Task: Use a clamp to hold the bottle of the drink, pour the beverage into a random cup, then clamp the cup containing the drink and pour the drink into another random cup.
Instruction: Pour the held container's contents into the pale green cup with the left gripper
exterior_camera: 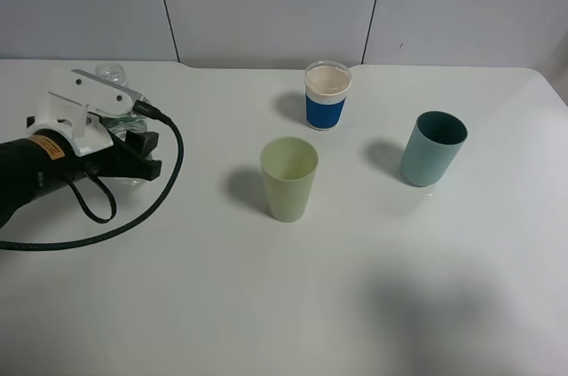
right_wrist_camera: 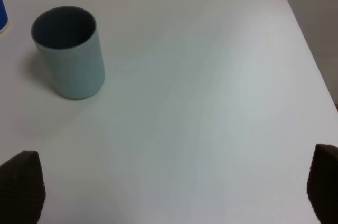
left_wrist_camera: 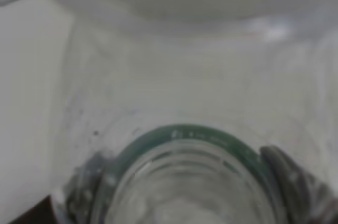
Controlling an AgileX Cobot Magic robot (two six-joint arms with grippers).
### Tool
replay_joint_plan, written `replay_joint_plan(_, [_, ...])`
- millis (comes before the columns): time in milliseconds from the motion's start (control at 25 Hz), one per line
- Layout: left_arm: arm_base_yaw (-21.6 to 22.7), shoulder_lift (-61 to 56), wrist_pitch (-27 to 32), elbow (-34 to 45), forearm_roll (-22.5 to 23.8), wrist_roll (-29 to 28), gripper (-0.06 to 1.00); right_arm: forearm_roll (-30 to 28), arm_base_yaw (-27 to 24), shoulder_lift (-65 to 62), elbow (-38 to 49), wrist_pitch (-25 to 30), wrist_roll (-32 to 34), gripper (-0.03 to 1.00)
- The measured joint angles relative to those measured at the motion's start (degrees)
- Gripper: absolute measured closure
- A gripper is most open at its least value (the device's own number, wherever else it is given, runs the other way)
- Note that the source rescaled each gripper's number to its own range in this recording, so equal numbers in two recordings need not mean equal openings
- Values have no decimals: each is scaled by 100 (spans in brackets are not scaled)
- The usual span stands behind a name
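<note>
A black robot arm's left clamp (exterior_camera: 133,152) grips a small clear plastic bottle (exterior_camera: 110,71) near the back left corner of a white counter (exterior_camera: 266,305), its jaws drawn in tight against the bottle's sides. The arm reaches in from the counter's left edge, with a white camera bracket (exterior_camera: 84,105) on its wrist and a black cable (exterior_camera: 181,152) looping over the counter beside it. Together they hide much of the bottle from the high camera, so it cannot be told whether the bottle stands on the counter or is raised off it. From the left wrist the bottle fills the view, a green ring (left_wrist_camera: 185,134) circling it and a dark finger pad (left_wrist_camera: 282,182) pressed to its side. Three cups stand upright, apart from one another and well clear of the bottle. A short white paper cup with a wide blue band (exterior_camera: 327,97) is near the middle of the back edge. A pale green plastic tumbler (exterior_camera: 288,179) is at the counter's centre, and a teal-green tumbler (exterior_camera: 432,148) stands toward the right edge. The right clamp (right_wrist_camera: 173,189) is out of the high camera's sight. Its own wrist view shows two dark fingertips (right_wrist_camera: 21,187) spread wide, almost the full width of the frame. They hold nothing and hang above bare counter near the right edge, with the teal-green tumbler beyond them.
</note>
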Motion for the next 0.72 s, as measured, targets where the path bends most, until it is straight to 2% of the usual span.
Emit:
replay_joint_plan(80, [-148, -146, 130, 3, -610, 659, 86, 0, 0, 0, 0, 0, 0, -3])
replay_joint_plan(120, [-148, -146, 130, 3, -610, 659, 86, 0, 0, 0, 0, 0, 0, -3])
replay_joint_plan(160, [-291, -212, 157, -2, -1131, 1058, 86, 0, 0, 0, 0, 0, 0, -3])
replay_joint_plan(200, [-472, -281, 189, -56, -1754, 1704, 86, 0, 0, 0, 0, 0, 0, -3])
replay_joint_plan(240, [-472, -281, 189, -56, -1754, 1704, 86, 0, 0, 0, 0, 0, 0, -3])
replay_joint_plan(280, [-592, -296, 189, -96, -2151, 2022, 86, 0, 0, 0, 0, 0, 0, -3])
replay_joint_plan(320, [-789, -321, 189, -211, -2846, 2694, 86, 0, 0, 0, 0, 0, 0, -3])
replay_joint_plan(360, [-891, -329, 189, -254, -3074, 3050, 86, 0, 0, 0, 0, 0, 0, -3])
replay_joint_plan(400, [-891, -329, 189, -254, -3074, 3050, 86, 0, 0, 0, 0, 0, 0, -3])
replay_joint_plan(440, [-1042, -334, 193, -299, -3296, 3689, 86, 0, 0, 0, 0, 0, 0, -3])
replay_joint_plan(480, [-1187, -334, 193, -454, -3940, 4150, 86, 0, 0, 0, 0, 0, 0, -3])
replay_joint_plan(520, [-1468, -342, 193, -669, -4650, 5226, 86, 0, 0, 0, 0, 0, 0, -3])
replay_joint_plan(560, [-1635, -342, 173, -882, -5198, 6031, 86, 0, 0, 0, 0, 0, 0, -3])
replay_joint_plan(640, [-1752, -337, 150, -999, -5539, 6534, 86, 0, 0, 0, 0, 0, 0, -3])
replay_joint_plan(680, [-2010, -332, 3, -1231, -6010, 7473, 86, 0, 0, 0, 0, 0, 0, -3])
replay_joint_plan(720, [-2010, -332, 3, -1231, -6010, 7473, 86, 0, 0, 0, 0, 0, 0, -3])
